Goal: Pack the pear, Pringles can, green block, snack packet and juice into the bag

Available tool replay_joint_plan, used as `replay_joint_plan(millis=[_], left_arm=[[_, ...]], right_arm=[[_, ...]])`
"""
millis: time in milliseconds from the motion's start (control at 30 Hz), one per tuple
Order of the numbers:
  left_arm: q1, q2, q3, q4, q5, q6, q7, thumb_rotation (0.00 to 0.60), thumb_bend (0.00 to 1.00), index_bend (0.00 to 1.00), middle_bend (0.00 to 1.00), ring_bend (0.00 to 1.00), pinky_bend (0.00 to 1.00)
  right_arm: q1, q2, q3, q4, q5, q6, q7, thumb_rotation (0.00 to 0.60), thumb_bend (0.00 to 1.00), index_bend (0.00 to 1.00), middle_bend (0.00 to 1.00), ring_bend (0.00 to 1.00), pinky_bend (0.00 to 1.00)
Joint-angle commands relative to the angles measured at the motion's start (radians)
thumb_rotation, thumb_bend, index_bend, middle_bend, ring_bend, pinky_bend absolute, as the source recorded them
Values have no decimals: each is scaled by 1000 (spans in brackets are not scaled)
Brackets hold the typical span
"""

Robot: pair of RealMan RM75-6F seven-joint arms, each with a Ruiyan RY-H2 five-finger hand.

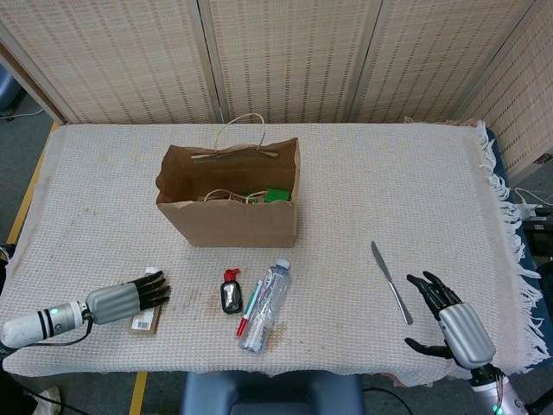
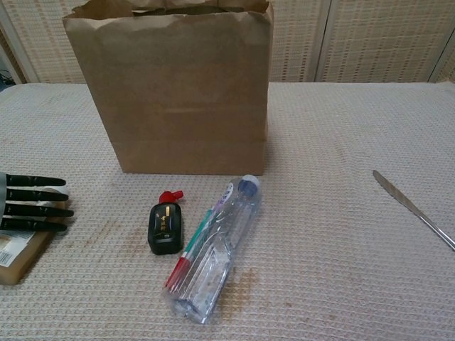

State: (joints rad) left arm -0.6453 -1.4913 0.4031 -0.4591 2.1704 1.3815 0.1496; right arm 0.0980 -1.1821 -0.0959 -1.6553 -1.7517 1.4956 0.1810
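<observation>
Bag (image 1: 229,207) upright mid-table — left robot hand (image 1: 130,296) well apart, near edge

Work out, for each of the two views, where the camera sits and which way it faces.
Head view: high, looking down on the table and into the bag; both arms show, left robot hand and right robot hand.
Chest view: low at the near table edge, facing the bag's front; only left fingertips show.
Shared: bag, bottle, knife.
</observation>
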Motion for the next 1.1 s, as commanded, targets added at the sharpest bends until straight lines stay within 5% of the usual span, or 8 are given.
replay_joint_plan(millis=[33, 233, 400, 533, 1100], left_arm=[[3, -9, 15, 14, 5, 4, -12, 600, 376, 0, 0, 0, 69], [6, -25, 39, 33, 12, 20, -42, 600, 473, 72, 46, 65, 198], [2, -36, 72, 50, 36, 57, -82, 600, 675, 392, 388, 381, 580], [4, -44, 86, 66, 43, 84, -102, 600, 773, 581, 609, 575, 744], [17, 26, 26, 1, -65, 181, -253, 600, 823, 732, 781, 732, 852]], right_arm=[[0, -1, 1, -1, 2, -1, -1, 600, 15, 22, 124, 16, 188], [0, -1, 2, -2, 4, -1, -2, 600, 15, 22, 124, 16, 188], [-1, -1, 4, -2, 5, 1, -1, 600, 14, 22, 124, 16, 187], [0, 0, 3, -2, 4, 0, 1, 600, 14, 22, 124, 16, 188], [-1, 3, 2, 0, 0, 4, 8, 600, 15, 22, 124, 16, 188]])
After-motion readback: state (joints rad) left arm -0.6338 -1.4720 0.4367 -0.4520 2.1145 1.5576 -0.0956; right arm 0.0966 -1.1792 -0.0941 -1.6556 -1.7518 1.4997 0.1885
